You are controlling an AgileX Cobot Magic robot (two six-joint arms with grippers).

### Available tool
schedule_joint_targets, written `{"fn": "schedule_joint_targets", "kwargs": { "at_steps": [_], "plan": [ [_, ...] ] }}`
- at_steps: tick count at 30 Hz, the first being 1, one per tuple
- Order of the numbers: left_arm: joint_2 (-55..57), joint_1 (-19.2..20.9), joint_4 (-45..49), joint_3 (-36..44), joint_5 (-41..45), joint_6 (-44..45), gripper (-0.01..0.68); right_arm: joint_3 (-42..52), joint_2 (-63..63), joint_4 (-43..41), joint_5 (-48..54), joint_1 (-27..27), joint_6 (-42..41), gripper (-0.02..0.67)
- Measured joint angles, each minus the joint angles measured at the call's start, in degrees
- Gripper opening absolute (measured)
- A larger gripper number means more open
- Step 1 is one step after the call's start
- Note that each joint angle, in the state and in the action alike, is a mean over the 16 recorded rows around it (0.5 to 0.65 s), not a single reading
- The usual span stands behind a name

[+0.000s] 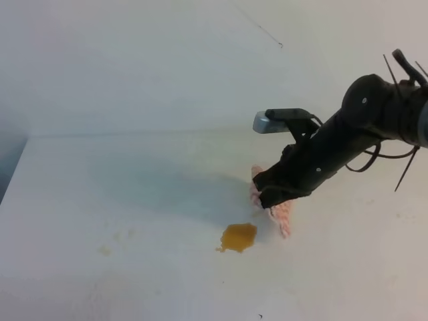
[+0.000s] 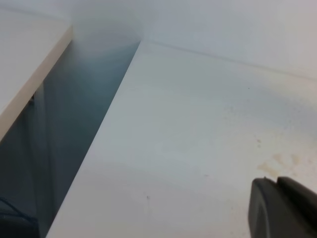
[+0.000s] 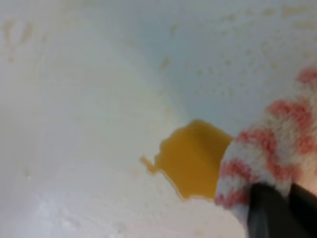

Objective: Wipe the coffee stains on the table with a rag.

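Currently the white table (image 1: 134, 200) is seen to carry faint pale-yellow smudges (image 1: 107, 249) at lower left, well apart from the work area. Over its right half the right gripper (image 1: 275, 194) is lowered, its jaws pressed together on the striped rag (image 1: 281, 215), which is pinched at one edge and hangs down to the surface. The coffee stain (image 1: 238, 237), one amber puddle with a small tail, lies just beside the rag's lower end; in the right wrist view the rag (image 3: 267, 158) is seen at the puddle's right margin, though actual contact cannot be confirmed. Both dark fingertips of the left gripper (image 2: 282, 208) are visible over bare table, close together. It is judged that the wipe itself has not yet begun. Risks noted: with so narrow a pinch, the cloth could be dragged from the jaws by friction; a bunched rag could push liquid outward and smear it rather than absorb it. No obstacle is seen between rag and stain.
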Motion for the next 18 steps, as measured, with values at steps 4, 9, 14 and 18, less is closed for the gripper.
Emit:
{"fn": "schedule_joint_targets", "kwargs": {
  "at_steps": [4, 9, 14, 18],
  "plan": [
    [0.0, 0.0, 0.0, 0.0, 0.0, 0.0, -0.001, -0.2, 1.8, 3.0, -1.6, 1.2, -0.9, 0.023],
    [0.1, 0.0, 0.0, 0.0, 0.0, 0.0, -0.001, -0.2, 4.8, 6.7, -2.1, 2.7, -1.9, 0.021],
    [-0.1, 0.0, 0.0, 0.0, 0.0, 0.0, -0.001, -0.3, 7.8, 11.1, -1.8, 4.0, -2.8, 0.022],
    [-0.2, 0.0, 0.0, 0.0, 0.0, 0.0, -0.001, -0.3, 9.4, 14.5, -1.6, 5.0, -3.3, 0.022]
  ]
}}
